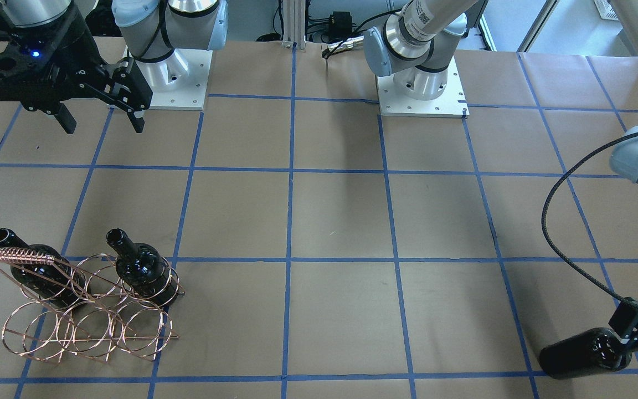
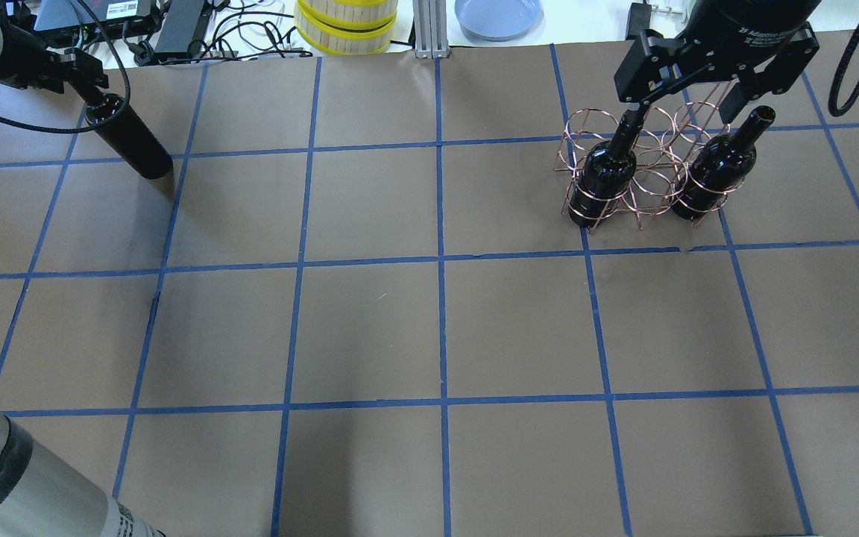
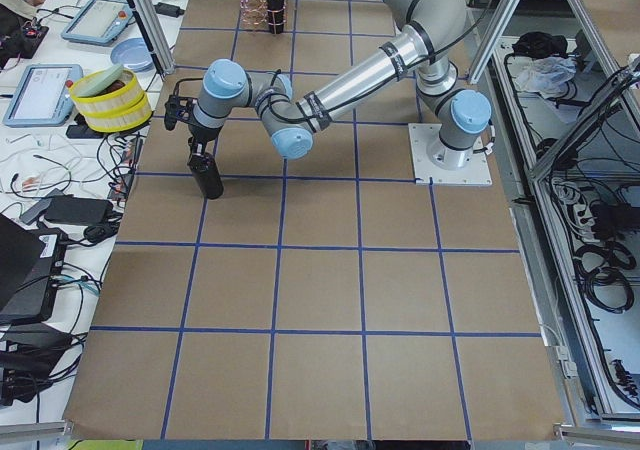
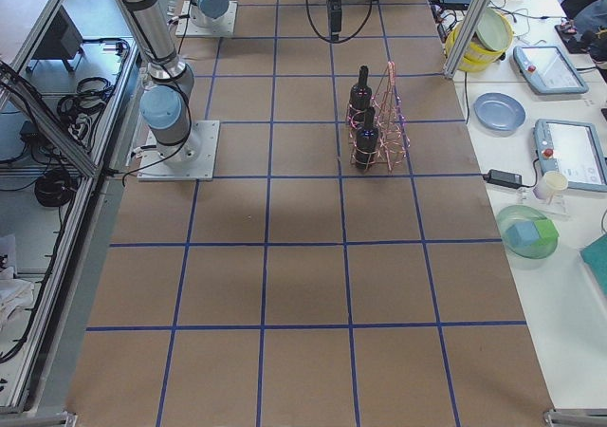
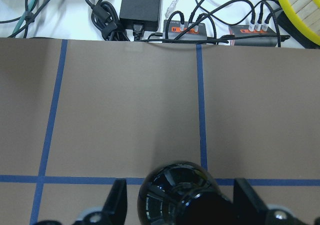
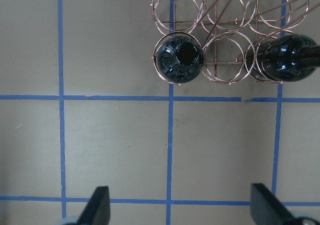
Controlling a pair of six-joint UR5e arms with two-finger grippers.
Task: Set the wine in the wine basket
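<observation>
Your left pincer (image 2: 94,101) pinches the neck of the glossy black glass wine (image 2: 131,145), tilted near the bench's (image 2: 437,328) far left corner. Your right pincer (image 1: 104,124) hangs spread, raised near the copper-wire wine basket (image 1: 92,318), with open bench between the two arms.

Table (image 2: 519,328): worktop wrapped in brown paper, marked into squares by a blue tape grid (image 2: 442,328); even overhead light, soft shadows.

White side bench (image 4: 569,294) along the worktop's far edge in the overhead view, holding:
- stacked yellow-rimmed round containers (image 2: 345,22)
- blue plate (image 2: 498,13)
- black power adapter (image 5: 141,5) among tangled cables (image 5: 220,5)
- teach pendant (image 4: 569,152)
- paper cup (image 4: 548,186)
- green bowl (image 4: 528,232)

Aluminium post (image 2: 423,30) stands at the same edge. Metal frame (image 3: 590,170) with hanging cable bundles runs along the opposite edge.
</observation>
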